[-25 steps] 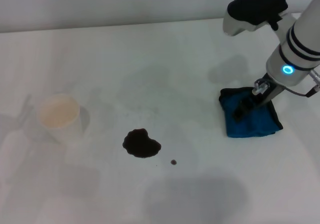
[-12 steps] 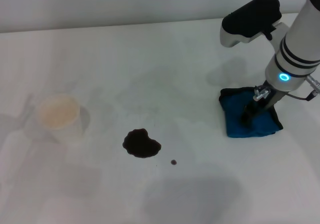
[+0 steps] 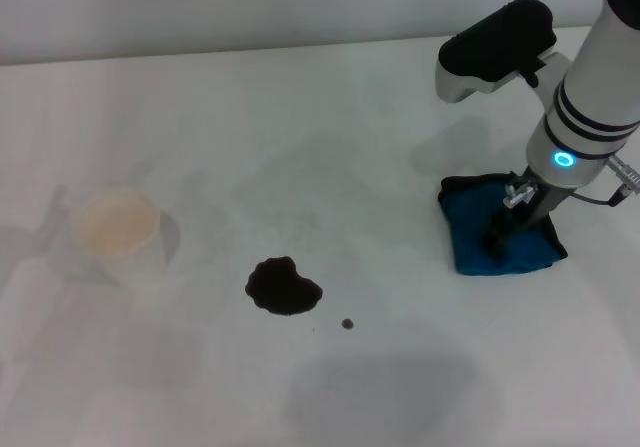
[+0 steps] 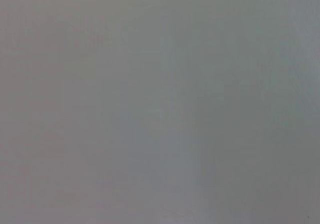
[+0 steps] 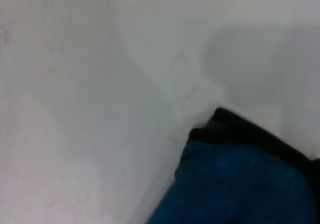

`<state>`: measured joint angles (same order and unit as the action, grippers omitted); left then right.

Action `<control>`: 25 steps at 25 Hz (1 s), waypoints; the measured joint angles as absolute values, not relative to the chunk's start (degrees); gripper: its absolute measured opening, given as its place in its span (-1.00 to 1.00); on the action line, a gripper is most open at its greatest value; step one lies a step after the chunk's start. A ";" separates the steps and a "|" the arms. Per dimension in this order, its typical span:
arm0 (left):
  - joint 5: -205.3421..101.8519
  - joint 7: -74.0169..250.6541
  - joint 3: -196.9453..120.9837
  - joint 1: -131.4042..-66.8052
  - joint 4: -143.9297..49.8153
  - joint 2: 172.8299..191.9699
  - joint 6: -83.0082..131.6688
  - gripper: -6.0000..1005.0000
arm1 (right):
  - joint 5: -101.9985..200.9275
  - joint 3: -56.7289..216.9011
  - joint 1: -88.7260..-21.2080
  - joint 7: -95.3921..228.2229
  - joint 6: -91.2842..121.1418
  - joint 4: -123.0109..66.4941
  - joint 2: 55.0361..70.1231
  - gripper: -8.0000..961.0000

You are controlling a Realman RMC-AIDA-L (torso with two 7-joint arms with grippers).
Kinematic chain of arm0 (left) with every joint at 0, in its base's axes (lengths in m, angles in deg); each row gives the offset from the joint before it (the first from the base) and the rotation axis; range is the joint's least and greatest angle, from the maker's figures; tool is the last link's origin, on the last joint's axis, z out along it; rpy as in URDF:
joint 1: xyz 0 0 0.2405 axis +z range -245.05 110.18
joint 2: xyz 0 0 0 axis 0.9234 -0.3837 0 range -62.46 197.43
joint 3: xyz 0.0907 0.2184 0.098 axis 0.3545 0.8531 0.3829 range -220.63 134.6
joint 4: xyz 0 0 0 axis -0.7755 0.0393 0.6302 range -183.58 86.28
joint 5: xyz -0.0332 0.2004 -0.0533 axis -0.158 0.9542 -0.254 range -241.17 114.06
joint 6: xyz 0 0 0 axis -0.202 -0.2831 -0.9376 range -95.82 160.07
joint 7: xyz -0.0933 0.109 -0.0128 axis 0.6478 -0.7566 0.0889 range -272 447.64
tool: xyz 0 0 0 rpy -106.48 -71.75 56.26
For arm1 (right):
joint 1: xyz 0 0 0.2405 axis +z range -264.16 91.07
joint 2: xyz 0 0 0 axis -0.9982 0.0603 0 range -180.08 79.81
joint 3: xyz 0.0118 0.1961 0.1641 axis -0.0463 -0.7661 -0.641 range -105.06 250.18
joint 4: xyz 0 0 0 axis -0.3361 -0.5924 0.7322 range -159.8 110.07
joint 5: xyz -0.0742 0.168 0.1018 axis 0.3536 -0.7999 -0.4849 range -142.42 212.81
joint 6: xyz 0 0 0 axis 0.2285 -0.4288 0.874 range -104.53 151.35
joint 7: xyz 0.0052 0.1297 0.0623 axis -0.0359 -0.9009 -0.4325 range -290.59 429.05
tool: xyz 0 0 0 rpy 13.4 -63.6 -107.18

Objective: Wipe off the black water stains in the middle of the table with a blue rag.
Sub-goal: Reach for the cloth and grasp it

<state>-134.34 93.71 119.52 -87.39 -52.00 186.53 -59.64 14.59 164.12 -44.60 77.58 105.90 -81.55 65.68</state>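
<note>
Our right claw point(image 3: 497, 235) down on rag point(image 3: 478, 252) near table's point(image 3: 330, 117) right edge, can't tell if it's gripping. Stains point(image 3: 283, 286) mid-table, off toward left edge. Left arm out of sight.

No legible text, labels, brand marks, numbers or signs in any view. The desk point(image 3: 330, 117) surface is plain apart from dark stains. The blue rag point(image 3: 480, 242) carries no readable tag or print. The right arm's housing shows only a glowing blue ring indicator point(image 3: 566, 159), with no characters on it. The left wrist view shows blank grey only.
</note>
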 joint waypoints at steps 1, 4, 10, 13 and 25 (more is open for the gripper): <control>-134.37 93.71 119.57 -87.44 -52.04 186.53 -59.61 0.75 | 14.59 164.14 -44.39 77.65 105.89 -81.20 65.69 0.47; -134.40 93.71 119.64 -87.55 -52.10 186.51 -59.40 0.75 | 14.57 164.18 -43.86 77.77 105.80 -80.09 65.69 0.42; -134.44 93.71 119.62 -87.60 -52.08 186.49 -58.95 0.75 | 14.56 164.22 -43.46 78.39 105.91 -79.27 65.68 0.19; -134.47 93.71 119.60 -87.59 -52.07 186.48 -58.93 0.75 | 14.59 164.23 -43.23 78.61 105.92 -78.62 65.72 0.04; -134.49 93.71 119.44 -87.38 -51.99 186.48 -58.92 0.75 | 14.63 165.72 -42.71 80.20 106.41 -78.41 65.84 -0.66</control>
<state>-134.49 93.71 119.44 -87.38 -51.99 186.48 -58.92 14.63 165.72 -42.71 80.20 106.41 -78.41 65.84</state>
